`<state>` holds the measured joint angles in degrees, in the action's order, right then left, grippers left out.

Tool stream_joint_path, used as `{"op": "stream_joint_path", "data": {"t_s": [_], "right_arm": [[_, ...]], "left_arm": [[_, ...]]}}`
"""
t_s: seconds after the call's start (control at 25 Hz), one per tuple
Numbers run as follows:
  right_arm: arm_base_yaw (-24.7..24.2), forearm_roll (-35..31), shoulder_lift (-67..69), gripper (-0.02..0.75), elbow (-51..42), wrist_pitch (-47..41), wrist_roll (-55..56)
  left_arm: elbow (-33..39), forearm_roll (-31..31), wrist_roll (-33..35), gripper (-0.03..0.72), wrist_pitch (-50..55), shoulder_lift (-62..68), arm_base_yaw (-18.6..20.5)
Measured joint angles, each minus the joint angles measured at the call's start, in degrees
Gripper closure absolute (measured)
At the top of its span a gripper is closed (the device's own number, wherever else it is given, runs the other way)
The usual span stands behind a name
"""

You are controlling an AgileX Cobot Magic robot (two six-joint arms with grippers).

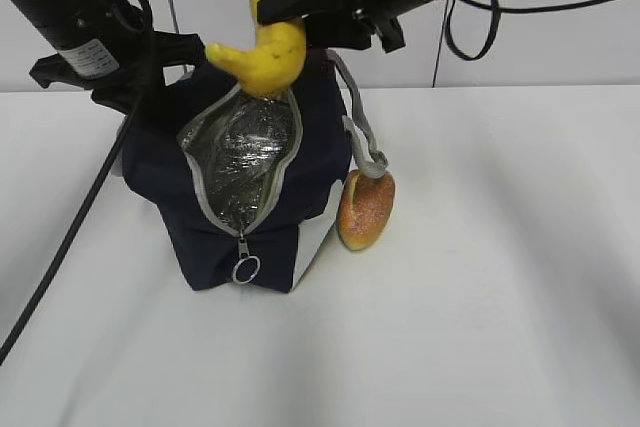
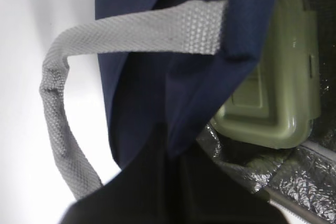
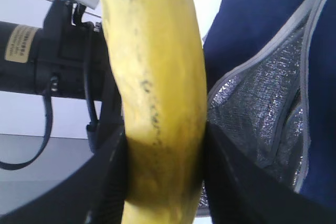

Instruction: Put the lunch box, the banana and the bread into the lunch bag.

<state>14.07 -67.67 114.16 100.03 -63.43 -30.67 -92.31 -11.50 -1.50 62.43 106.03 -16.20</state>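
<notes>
The navy lunch bag (image 1: 250, 207) stands on the white table, its top unzipped and the silver lining showing. My right gripper (image 1: 295, 9) is shut on the yellow banana (image 1: 262, 42) and holds it just above the bag's opening; in the right wrist view the banana (image 3: 152, 77) fills the space between the fingers (image 3: 231, 182). My left gripper (image 1: 150, 82) is behind the bag's left rim, shut on a fold of the navy fabric (image 2: 173, 129). The lunch box (image 2: 273, 93), green lid up, lies inside the bag. The bread (image 1: 365, 209) rests against the bag's right side.
A grey strap handle (image 1: 365, 137) hangs over the bread; the other strap (image 2: 58, 108) loops at the bag's left. The zipper's ring pull (image 1: 246, 269) hangs at the bag's front. The white table (image 1: 500, 297) extends right and forward. A black cable (image 1: 60, 247) runs along the left.
</notes>
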Motion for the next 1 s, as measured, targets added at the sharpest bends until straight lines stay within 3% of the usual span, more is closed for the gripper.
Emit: {"op": "stream_joint_path", "data": {"t_s": [0.48, 1.0], "right_arm": [[1.36, -1.26, 8.70, 0.421, 0.00, 1.94, -0.23], [1.36, 9.96, 9.33, 0.418, 0.00, 4.63, 6.77]], "left_arm": [[0.00, -0.14, 0.00, 0.688, -0.17, 0.00, 0.00], [0.00, -0.48, 0.00, 0.688, -0.24, 0.00, 0.00]]}}
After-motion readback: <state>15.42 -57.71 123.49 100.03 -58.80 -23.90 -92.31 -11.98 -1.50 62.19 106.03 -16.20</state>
